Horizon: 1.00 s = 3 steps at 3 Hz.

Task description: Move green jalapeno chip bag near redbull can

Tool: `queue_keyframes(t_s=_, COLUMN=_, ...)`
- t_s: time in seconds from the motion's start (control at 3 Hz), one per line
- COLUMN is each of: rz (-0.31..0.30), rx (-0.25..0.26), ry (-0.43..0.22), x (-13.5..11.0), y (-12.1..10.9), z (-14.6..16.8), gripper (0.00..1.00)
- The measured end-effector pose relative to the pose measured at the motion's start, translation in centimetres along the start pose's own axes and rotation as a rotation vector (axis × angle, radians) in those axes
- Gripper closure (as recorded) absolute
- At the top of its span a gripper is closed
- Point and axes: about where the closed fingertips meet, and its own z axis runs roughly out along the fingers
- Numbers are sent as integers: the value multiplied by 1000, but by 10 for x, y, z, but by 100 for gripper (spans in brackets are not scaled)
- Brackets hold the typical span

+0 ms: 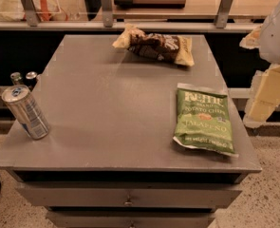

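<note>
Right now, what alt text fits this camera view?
A green jalapeno chip bag lies at the right of a grey table, a redbull can stands at its left edge, a brown chip bag at the back. The tool hangs beyond the right edge.

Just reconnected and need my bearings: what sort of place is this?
Probably an office break room: a grey drawer cabinet holding the green jalapeno chip bag, a brown chip bag and the redbull can. The gripper hangs beyond its right edge.
</note>
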Motion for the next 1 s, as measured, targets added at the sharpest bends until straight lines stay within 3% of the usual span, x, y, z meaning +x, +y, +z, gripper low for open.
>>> queue_keyframes(t_s=0.33, rz=0, rx=0, ry=0, x=0, y=0, z=0, gripper=0)
queue_keyframes(t_s=0.67, rz=43, rx=-25, ry=-37, x=1, y=1, z=10, gripper=0)
queue_keyframes(t_s=1.0, rz=168, rx=-63, ry=-105, x=6, y=2, z=34, gripper=0)
